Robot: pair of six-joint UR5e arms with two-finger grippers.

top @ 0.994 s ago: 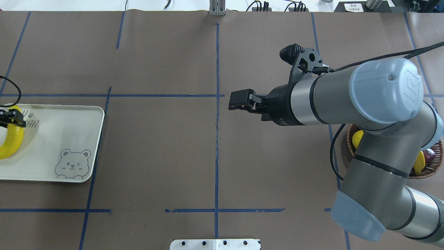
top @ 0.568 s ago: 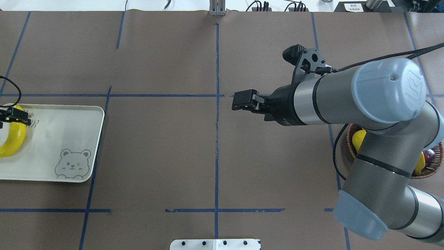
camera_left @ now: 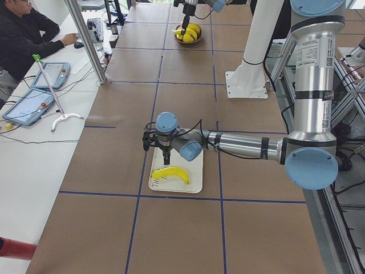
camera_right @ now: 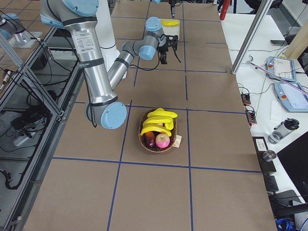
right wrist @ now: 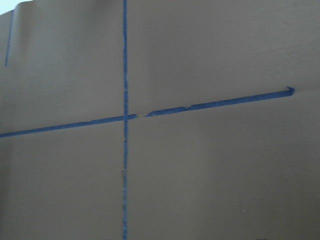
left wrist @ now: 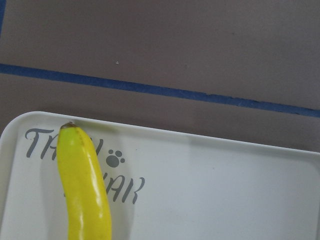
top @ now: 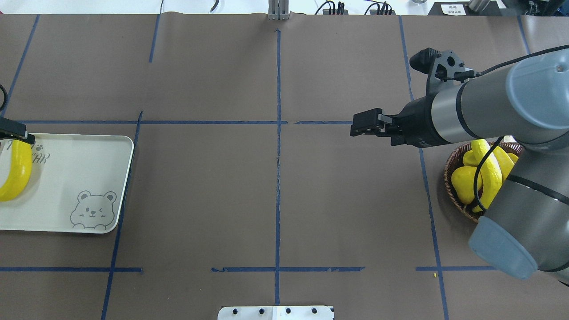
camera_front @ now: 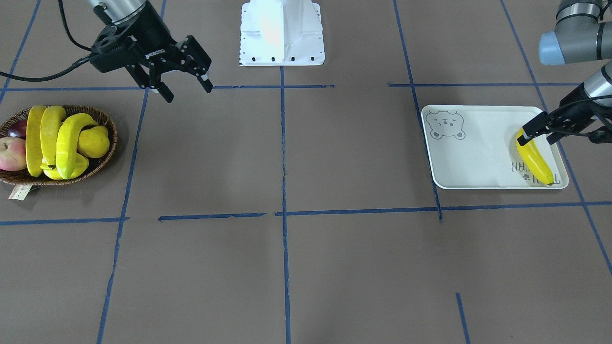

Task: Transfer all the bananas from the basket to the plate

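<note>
One banana lies on the off-white bear plate, near its "BEAR" lettering; it also shows in the overhead view and the left wrist view. My left gripper is open and empty, just above the banana's robot-side end. Three bananas lie stacked in the dark wicker basket. My right gripper is open and empty, above bare table beside the basket, on the basket's middle-of-table side. In the overhead view my right arm covers part of the basket.
The basket also holds a yellow pear, a red apple and a dark plum. A paper tag hangs from its rim. The white robot base stands at the table's robot-side edge. Blue tape lines cross the brown table.
My left gripper has come off the banana and drawn back from it; the banana stays on the plate. My right arm has swung right, toward the basket, uncovering more of it.
</note>
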